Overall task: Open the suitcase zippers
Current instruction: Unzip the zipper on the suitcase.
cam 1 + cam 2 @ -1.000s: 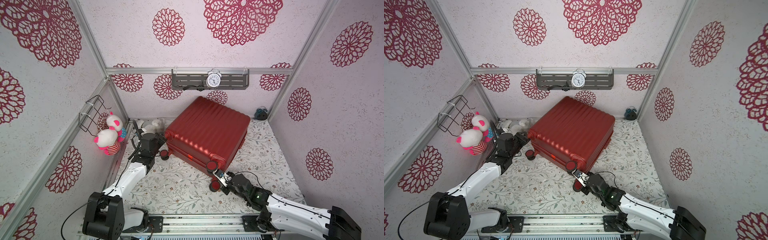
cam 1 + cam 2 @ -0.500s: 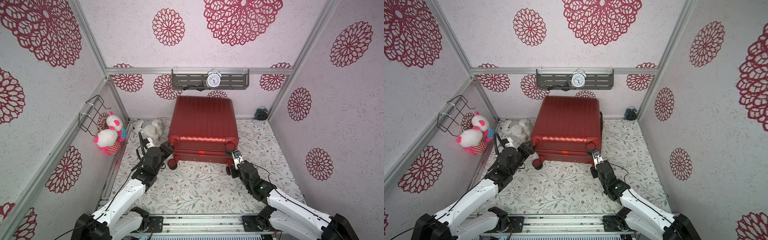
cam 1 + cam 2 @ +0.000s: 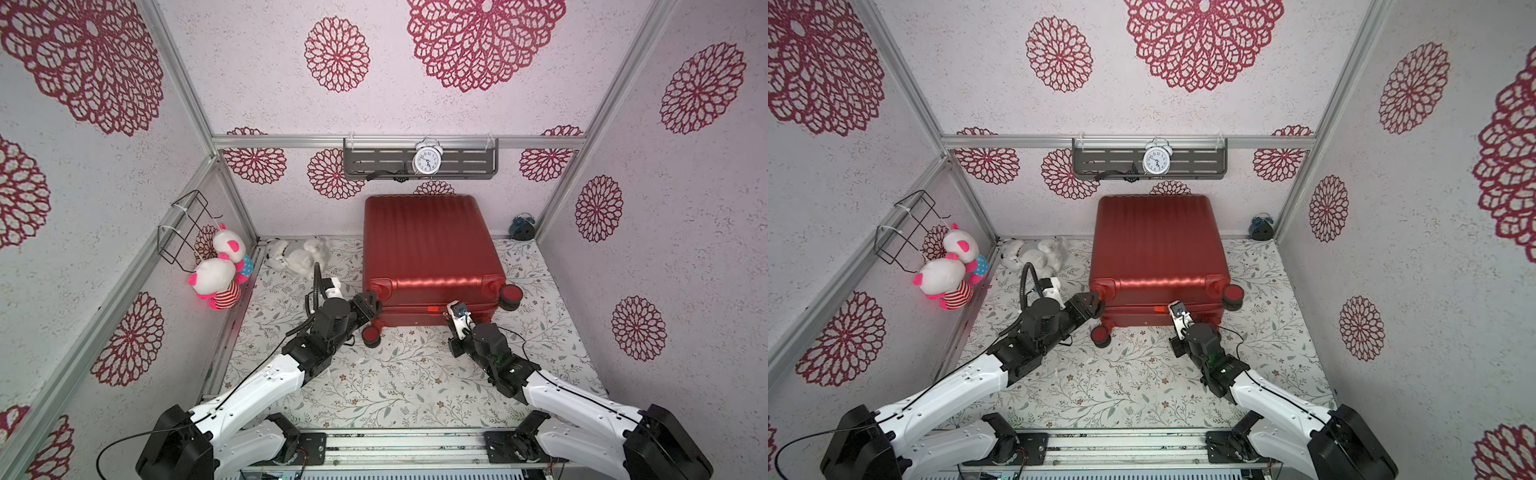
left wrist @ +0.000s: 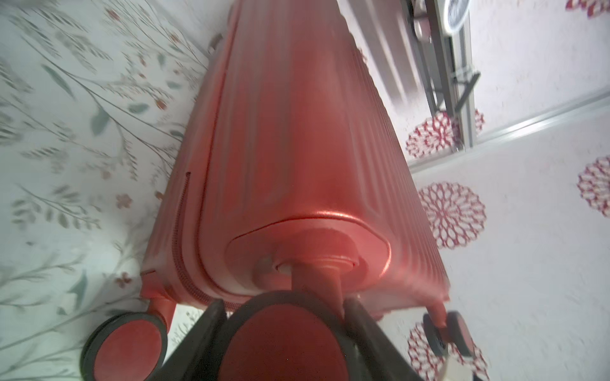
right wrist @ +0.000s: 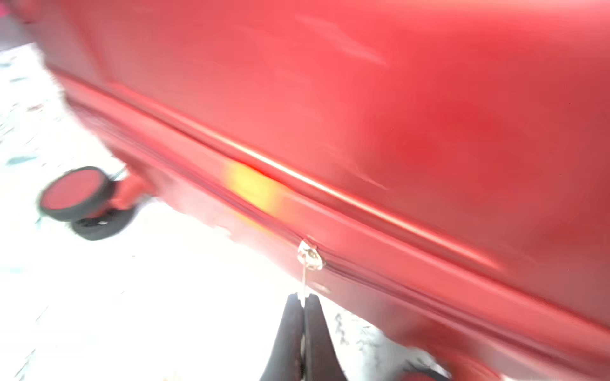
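1. In both top views the suitcase point(image 3: 428, 241) point(image 3: 1158, 237) lies flat at the back middle of the floral table point(image 3: 399, 374). Its far end is near the back wall, below the shelf with the alarm clock point(image 3: 426, 160), and its wheels face the arms.
2. The top views show where each arm reaches. The left fingers point(image 3: 368, 305) are at the case's near left corner. The right arm is at the near edge, just right of an orange tag point(image 3: 432, 308), with its fingertips hidden under the white wrist camera point(image 3: 457, 316).
3. Only the right wrist view shows that grip. The right fingers point(image 5: 287, 330) are pressed together on the thin tab of the zipper pull point(image 5: 310, 255), whose slider sits on the zipper track point(image 5: 412, 290) along the seam. Blur hides whether the track is parted beside the slider.
4. Only the left wrist view shows the left fingers point(image 4: 208, 330) partly spread, one on each side of a caster wheel point(image 4: 280, 339) and clamped against it. The track there curves round the corner and runs up the side.
5. The plush toys point(image 3: 220, 274) on the left wall appear in the top views only.
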Robot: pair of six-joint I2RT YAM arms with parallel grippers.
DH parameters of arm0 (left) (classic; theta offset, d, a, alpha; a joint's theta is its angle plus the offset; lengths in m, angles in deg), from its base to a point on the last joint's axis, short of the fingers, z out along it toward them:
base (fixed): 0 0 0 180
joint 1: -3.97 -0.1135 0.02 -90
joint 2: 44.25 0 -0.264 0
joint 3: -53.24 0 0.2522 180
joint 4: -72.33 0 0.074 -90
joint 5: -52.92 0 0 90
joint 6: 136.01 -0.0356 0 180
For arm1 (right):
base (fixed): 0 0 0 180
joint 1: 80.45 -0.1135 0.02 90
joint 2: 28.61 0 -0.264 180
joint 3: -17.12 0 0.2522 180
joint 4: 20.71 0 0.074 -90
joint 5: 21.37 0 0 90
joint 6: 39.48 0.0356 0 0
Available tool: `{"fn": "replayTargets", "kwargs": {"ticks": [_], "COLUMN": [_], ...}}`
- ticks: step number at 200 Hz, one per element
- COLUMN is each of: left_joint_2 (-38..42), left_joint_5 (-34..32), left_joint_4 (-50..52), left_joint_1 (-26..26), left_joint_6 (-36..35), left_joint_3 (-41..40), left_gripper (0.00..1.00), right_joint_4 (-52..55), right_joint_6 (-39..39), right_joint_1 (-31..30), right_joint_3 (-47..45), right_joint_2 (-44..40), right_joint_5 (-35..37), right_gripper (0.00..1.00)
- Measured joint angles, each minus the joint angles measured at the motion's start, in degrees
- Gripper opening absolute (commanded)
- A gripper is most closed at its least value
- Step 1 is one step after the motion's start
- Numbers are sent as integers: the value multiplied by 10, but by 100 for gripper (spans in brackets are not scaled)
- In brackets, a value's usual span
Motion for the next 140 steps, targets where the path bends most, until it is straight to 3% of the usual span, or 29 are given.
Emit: {"fn": "replayTargets", "kwargs": {"ticks": [40,108,131,140], "left_joint_2": [-17,-46,-55,-55], "left_joint_5": [2,-15,-19,-22], "left_joint_4": [3,-2,-14,-15], "left_joint_1": [21,84,110,115], "left_joint_6": [-1,2,2,1], "left_joint_3": [15,32,33,32], "left_gripper": [22,23,30,38], "right_joint_4": [-28,-113,-128,-129], "right_joint_6": [1,31,42,48], "right_joint_1": [-22,-93,-116,-123], "right_joint_3": [-4,34,40,40], "right_joint_2": [18,130,148,148], "right_joint_5": [-9,-9,-7,-2], "right_gripper": [0,0,0,0]}}
